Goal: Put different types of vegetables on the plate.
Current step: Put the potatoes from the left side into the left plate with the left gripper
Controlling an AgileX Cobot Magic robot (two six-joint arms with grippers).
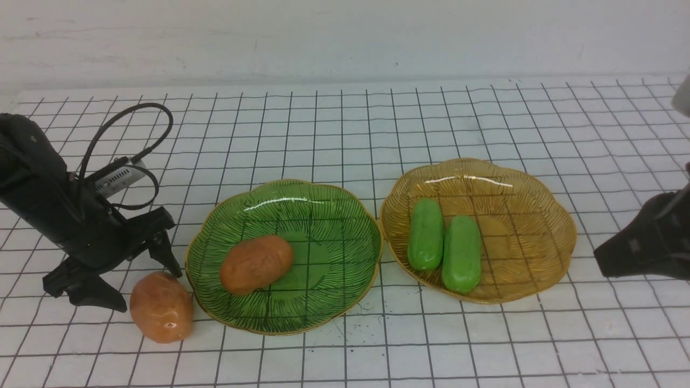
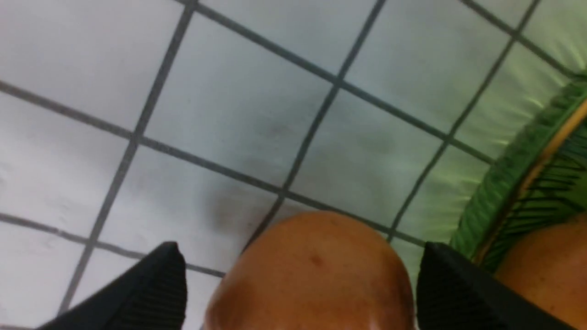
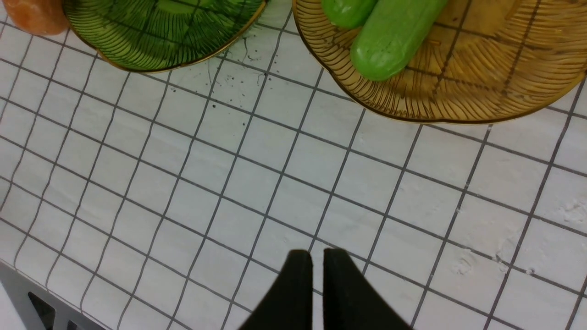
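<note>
the gridded table point(image 1: 485, 345) held a green ribbed plate point(image 1: 323, 215) and an amber plate point(image 1: 528, 215) side by side. the left gripper point(image 1: 148, 288), spread wide, straddled a glossy orange-brown potato point(image 1: 161, 307) lying on the table just beside the green plate, without clamping it. the right gripper point(image 3: 317, 266) was pinched closed, empty. another potato point(image 1: 256, 264) lay in the green plate. a stubby green cucumber point(image 1: 426, 234) touched a second cucumber point(image 1: 461, 254) in the amber plate.

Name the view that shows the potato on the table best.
Front view: the whole potato shows, lying beside the green plate. The left wrist view shows only one end, close up; the right wrist view catches just a cropped edge.
</note>
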